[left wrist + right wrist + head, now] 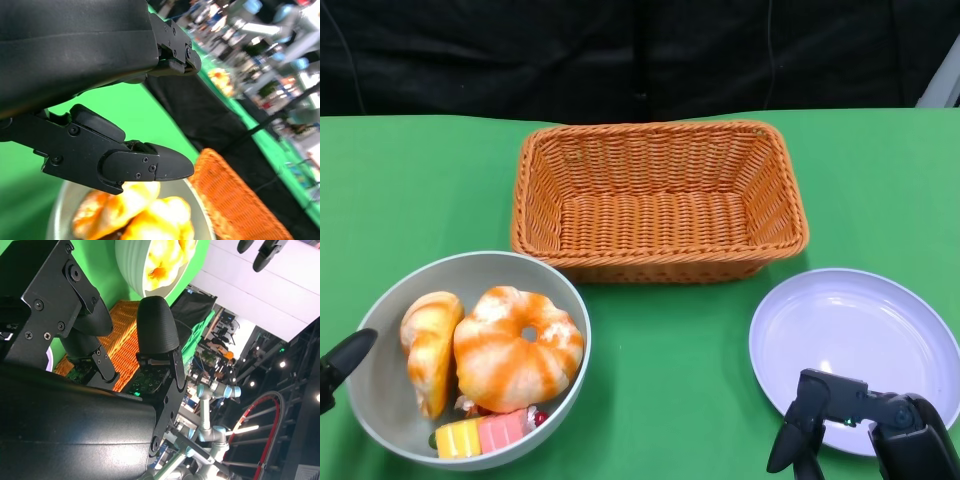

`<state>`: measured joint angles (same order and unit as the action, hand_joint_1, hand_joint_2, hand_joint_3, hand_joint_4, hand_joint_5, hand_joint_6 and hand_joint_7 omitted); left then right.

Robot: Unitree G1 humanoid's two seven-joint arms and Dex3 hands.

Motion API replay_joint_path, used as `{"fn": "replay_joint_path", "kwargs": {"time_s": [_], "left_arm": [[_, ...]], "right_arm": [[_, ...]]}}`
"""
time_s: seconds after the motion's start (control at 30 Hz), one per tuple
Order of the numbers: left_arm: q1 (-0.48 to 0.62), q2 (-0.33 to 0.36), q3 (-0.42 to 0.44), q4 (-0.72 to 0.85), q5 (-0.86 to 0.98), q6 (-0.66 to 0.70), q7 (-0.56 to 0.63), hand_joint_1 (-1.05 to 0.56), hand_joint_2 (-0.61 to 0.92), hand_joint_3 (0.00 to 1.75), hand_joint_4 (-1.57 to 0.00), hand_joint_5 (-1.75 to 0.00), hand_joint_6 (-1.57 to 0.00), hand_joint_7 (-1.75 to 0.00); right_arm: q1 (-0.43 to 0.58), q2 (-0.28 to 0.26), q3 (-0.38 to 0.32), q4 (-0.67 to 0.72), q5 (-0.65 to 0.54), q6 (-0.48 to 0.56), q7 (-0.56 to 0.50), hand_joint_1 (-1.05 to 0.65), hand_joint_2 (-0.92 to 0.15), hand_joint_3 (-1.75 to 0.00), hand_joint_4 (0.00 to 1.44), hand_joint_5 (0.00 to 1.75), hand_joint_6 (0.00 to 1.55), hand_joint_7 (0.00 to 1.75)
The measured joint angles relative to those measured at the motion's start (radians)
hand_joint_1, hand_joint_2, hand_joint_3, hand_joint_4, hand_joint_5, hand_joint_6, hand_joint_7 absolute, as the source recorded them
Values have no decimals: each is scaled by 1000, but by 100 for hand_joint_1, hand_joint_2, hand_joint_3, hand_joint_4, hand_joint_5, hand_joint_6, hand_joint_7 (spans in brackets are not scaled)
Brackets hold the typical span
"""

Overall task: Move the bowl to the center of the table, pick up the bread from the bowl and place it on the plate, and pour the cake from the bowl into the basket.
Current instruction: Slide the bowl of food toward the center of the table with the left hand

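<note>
Green bench (660, 400) carries the grey bowl (380, 300) at its left, bread (517, 348) and cake (485, 435) inside. Left hand (342, 362) sits just beside the rim; right hand (865, 425) hovers over the plate (860, 330), fingers apart, both empty. A careless shove could tip the bowl and spill the cake.

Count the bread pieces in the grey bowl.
2: an elongated orange-striped roll at the grey bowl's left, a round ring-shaped bread in the middle. More may be hidden beneath.

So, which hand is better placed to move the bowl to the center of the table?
The left hand, probably. It is right beside the bowl's left rim, holding nothing. The right hand is over the plate, far across the table from the bowl.
</note>
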<state>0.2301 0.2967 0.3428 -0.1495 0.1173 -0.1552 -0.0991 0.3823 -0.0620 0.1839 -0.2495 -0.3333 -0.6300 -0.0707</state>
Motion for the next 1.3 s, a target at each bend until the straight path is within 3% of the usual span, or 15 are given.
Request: {"fn": "replay_joint_path", "kwargs": {"time_s": [0.27, 0.4, 0.77, 0.9, 1.07, 1.17, 1.3], "left_arm": [[-76, 38, -35, 105, -87, 293, -109, -61, 92, 46, -1, -19, -7, 0], [-113, 40, -54, 136, -168, 447, -190, -58, 92, 53, 0, -1, 0, 0], [-207, 60, -74, 164, -335, 724, -299, -65, 92, 55, 0, 0, 0, 0], [-257, 55, -45, 166, -471, 879, -332, -63, 92, 57, 0, 0, 0, 0], [-275, 4, -19, 160, -573, 958, -332, -68, 92, 52, 0, 0, 0, 0], [-274, -30, -18, 136, -617, 1008, -322, -68, 92, 54, 0, 0, 0, 0], [-274, -43, -20, 101, -650, 1042, -313, -69, 92, 54, 0, 0, 0, 0]], "right_arm": [[-2, -2, 1, 0, 3, 0, 1, 28, -17, -175, 100, 175, 87, 151], [-2, -3, 2, -1, 4, 0, 6, 27, -18, -175, 100, 175, 87, 151], [2, -4, 0, -1, 8, -3, 7, 25, -16, -175, 98, 175, 86, 150], [3, -5, -2, -4, 7, -3, 8, 25, -16, -175, 97, 175, 86, 150], [9, -7, -6, -10, 6, -3, 8, 22, -17, -175, 96, 175, 85, 150], [10, -7, -5, -11, 6, -4, 7, 12, -19, -169, 84, 165, 76, 138], [4, -7, -6, -11, 6, -16, 3, 10, -21, -164, 80, 161, 74, 133]]}}
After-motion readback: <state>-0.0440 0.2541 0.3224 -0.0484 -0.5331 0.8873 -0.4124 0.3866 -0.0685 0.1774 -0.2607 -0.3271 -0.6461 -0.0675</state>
